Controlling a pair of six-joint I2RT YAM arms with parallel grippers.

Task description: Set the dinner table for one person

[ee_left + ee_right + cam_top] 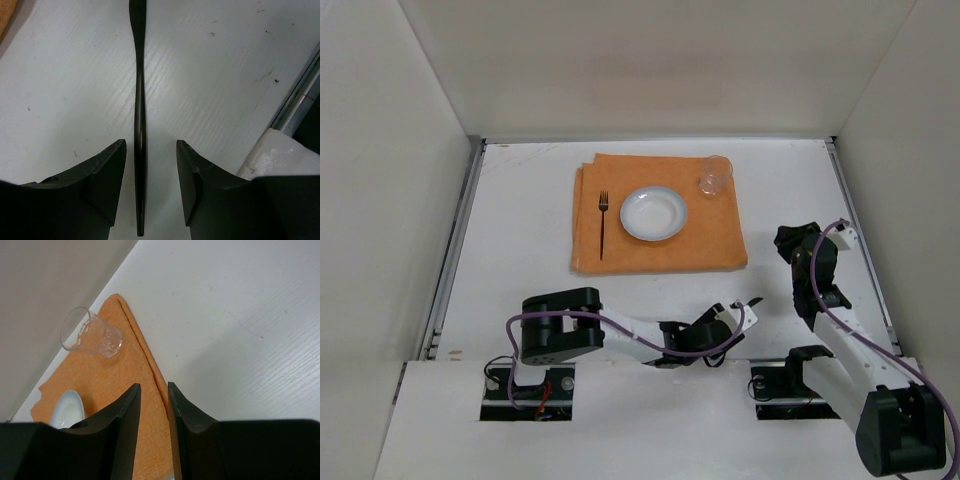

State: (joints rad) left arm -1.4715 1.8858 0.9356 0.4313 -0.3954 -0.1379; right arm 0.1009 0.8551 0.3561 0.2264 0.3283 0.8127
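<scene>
The orange mat (710, 240) holds one fork (603, 222), one plate (653, 213) and one glass (712, 177). The left gripper (150, 145) straddles one black utensil (140, 125) with its jaws apart, not touching it. The right gripper (154, 387) is ajar and empty.

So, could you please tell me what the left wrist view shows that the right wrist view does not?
Only left wrist: a slim dark utensil handle lying between the left tool's spread fingers. Only right wrist: a clear glass and a white plate's edge, beyond the right tool. Both: the white dinner table and the orange mat.
</scene>
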